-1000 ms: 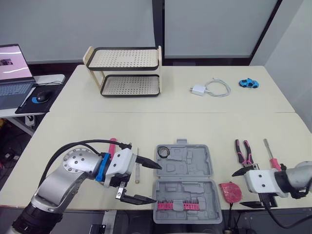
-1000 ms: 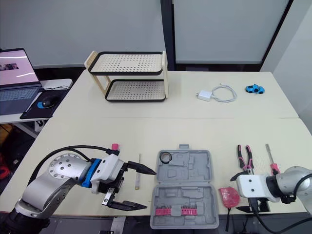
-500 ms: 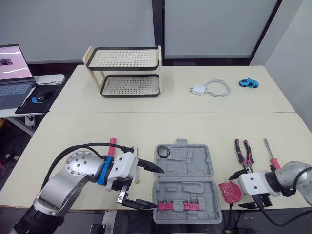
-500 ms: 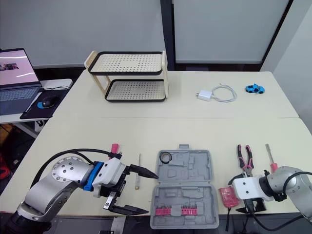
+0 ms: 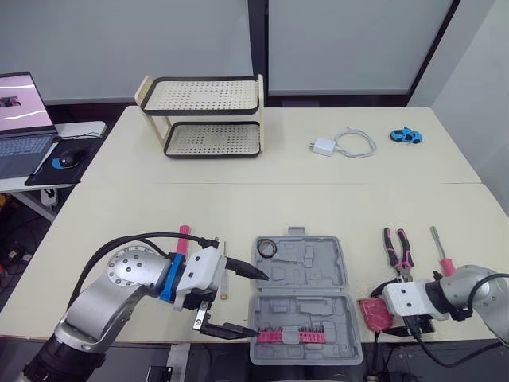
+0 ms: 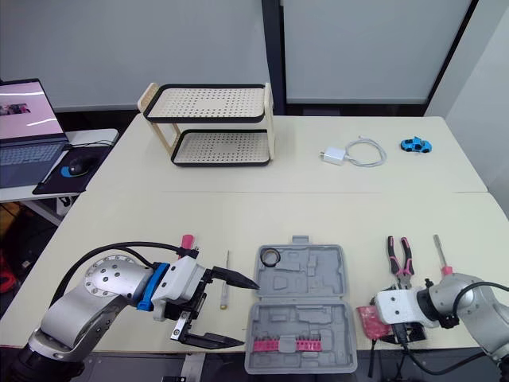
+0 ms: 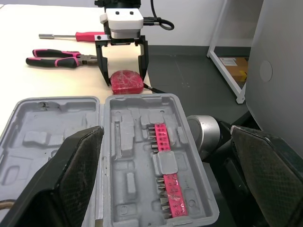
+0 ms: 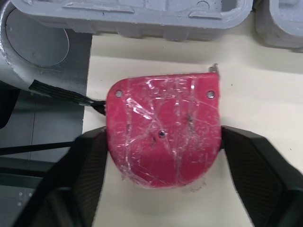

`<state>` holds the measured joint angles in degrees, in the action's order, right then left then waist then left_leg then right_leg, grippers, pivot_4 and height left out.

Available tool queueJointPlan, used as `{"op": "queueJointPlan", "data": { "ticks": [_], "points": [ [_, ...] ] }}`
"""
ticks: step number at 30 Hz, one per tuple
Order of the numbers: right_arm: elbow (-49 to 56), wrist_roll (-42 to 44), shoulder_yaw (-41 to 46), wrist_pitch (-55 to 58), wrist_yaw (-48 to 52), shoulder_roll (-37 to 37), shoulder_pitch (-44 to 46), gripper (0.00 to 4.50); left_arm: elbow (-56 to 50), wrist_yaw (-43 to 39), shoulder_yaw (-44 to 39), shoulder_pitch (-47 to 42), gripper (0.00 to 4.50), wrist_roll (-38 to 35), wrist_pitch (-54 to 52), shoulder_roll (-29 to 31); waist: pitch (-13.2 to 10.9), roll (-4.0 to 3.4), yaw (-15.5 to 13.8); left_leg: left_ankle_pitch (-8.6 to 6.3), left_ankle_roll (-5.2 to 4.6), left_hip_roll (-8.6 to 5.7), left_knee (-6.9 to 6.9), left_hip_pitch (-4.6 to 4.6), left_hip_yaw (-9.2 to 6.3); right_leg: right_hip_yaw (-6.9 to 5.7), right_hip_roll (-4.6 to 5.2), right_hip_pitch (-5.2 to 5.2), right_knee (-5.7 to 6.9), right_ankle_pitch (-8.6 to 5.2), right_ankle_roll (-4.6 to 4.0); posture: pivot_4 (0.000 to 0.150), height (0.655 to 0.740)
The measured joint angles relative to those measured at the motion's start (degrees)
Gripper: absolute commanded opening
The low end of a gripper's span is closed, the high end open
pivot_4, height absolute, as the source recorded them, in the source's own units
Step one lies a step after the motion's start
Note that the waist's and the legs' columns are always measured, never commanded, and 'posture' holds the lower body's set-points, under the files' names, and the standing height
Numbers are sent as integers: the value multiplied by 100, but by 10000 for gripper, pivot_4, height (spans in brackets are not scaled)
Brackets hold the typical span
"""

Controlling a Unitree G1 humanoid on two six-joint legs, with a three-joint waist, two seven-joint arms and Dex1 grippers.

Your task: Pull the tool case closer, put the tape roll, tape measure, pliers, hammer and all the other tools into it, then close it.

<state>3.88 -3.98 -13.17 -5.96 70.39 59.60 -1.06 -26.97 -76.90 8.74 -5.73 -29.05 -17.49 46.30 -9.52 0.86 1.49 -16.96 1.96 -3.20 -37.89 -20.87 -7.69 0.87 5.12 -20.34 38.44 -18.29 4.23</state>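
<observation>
head views: the open tool case (image 5: 318, 267) lies at the near edge of the worktop (image 5: 238, 199). the tape roll (image 5: 266, 248) sits in its far left pocket and a pink bit strip (image 5: 290, 336) in its near half. the left end effector (image 5: 256, 303) hovers at the case's left side, fingers spread wide and holding nothing. a thin pale tool (image 5: 225, 280) lies just beside it. right of the case, the right end effector (image 5: 383, 312) is down at the red tape measure (image 5: 371, 312). the pliers (image 5: 398, 248) and screwdriver (image 5: 440, 253) lie just beyond.

left wrist view: looking across the case, this one makes the right end effector's stance plain. its two black fingers (image 7: 102, 68) stand upright, spread, one on each side of the tape measure.

right wrist view: up close, the tape measure is wrapped in clear film, with a black strap (image 8: 61, 93) running off past the worktop edge. the fingers flank it. whether they press its sides, i cannot tell.
</observation>
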Motion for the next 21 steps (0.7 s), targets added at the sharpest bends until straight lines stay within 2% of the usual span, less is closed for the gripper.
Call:
{"op": "queueJointPlan", "data": {
  "ticks": [8, 16, 19, 21],
  "points": [
    [227, 70, 157, 265, -172, 17, -271, 32352, -48, 34, 35, -112, 45000, 0, -98, -4, 0, 0, -3, 0, 0, -1, 0, 0, 0, 1, 0, 0, 0, 0, 0, 1500, 7400],
    [1759, 685, 1329, 2726, -289, 434, -897, 32352, 32, 249, 10, -154, 45000, -7, -202, -13, -4, -10, -13, 0, -1, 1, 0, -1, 0, 3, -1, -3, 6, 0, 0, 1500, 7400],
    [2536, 1027, 1524, 3709, -155, 802, -718, 32352, 211, 336, -128, -190, 45000, -7, -246, -4, -7, -14, -10, -1, -1, 3, 1, -1, -1, 1, -2, -5, 6, 0, 0, 1500, 7400],
    [2934, 1216, 1470, 4211, -73, 956, -278, 32352, 329, 400, -198, -252, 45000, -6, -321, -4, -8, -14, -6, -1, -1, 2, 0, -2, -1, 0, -2, -5, 5, 0, 0, 1500, 7400]
  ]
}}
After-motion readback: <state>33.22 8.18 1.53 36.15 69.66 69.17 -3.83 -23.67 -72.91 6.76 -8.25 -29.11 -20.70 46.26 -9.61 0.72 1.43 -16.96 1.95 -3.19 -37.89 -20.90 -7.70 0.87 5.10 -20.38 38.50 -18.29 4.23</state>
